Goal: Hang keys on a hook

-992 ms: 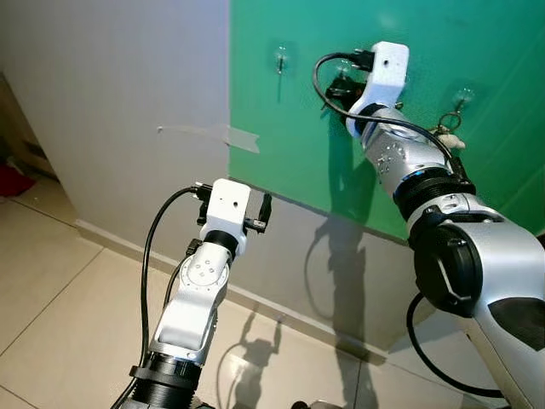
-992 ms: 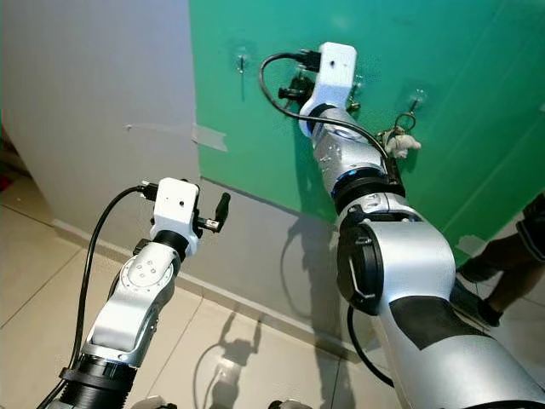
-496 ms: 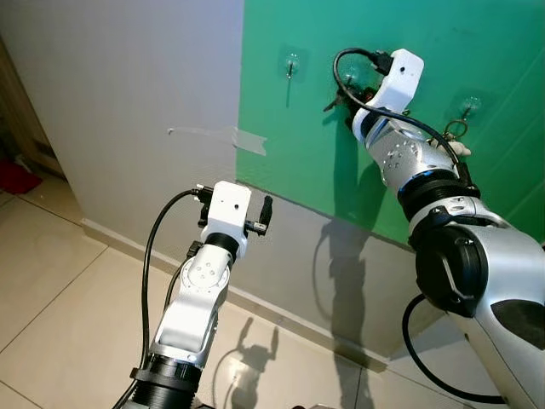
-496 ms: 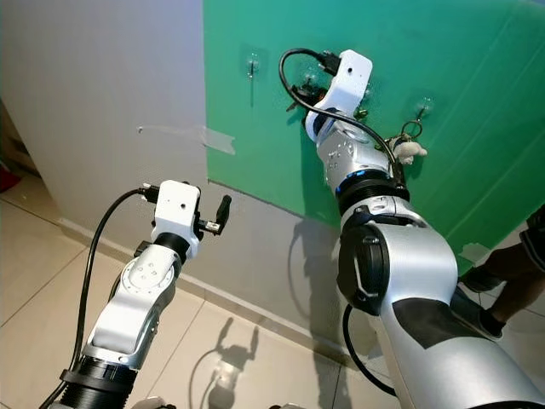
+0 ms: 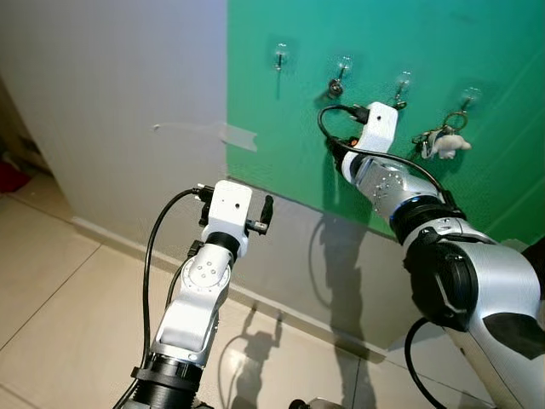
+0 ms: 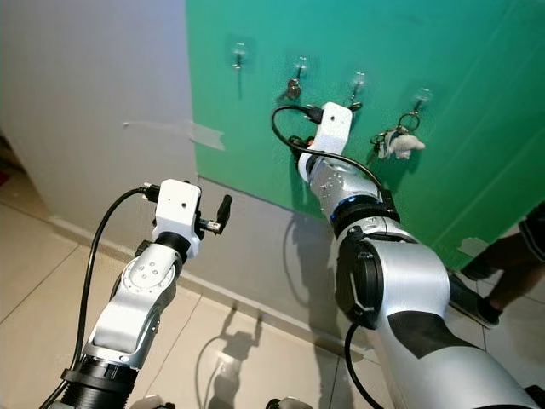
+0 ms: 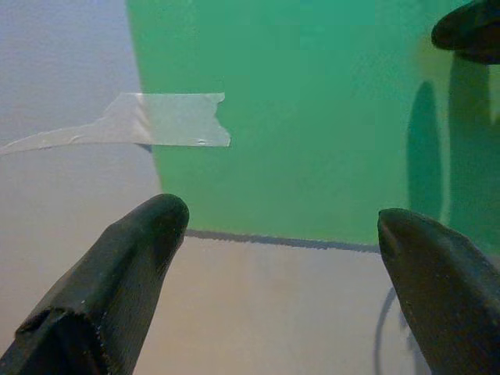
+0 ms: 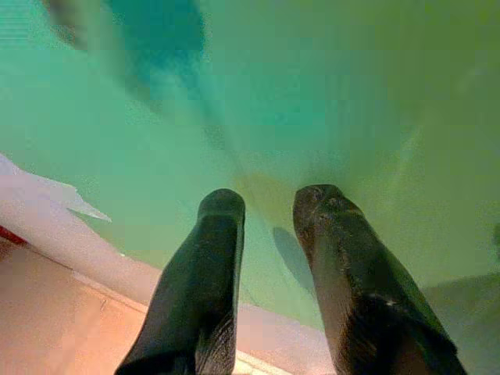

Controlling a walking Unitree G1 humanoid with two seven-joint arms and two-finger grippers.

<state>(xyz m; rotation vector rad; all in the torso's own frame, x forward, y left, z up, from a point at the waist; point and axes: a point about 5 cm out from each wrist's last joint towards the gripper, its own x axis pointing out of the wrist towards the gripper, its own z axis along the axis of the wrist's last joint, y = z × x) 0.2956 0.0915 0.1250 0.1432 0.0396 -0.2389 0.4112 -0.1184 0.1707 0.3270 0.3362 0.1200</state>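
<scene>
A green wall panel carries a row of four small clear hooks. The second hook from the robot's left holds a small set of keys, which hangs straight down against the panel. The fourth hook holds another key ring with a pale charm. The first hook looks bare, though something small and dark hangs at the third.

The right gripper sits below the row of hooks, close to the green panel and pointing at it. The hung keys lie above it and slightly to its left, with their long axis vertical. Its two black fingers stand a little apart with nothing between them.

The left gripper is held lower and well to the left, aimed at the edge where the green panel meets the grey wall, near a strip of clear tape. Its fingers are spread wide and hold nothing.

The right arm is much nearer the hooks. Judging by the keys resting on their hook and the bare gripper, the hanging appears to be done.
</scene>
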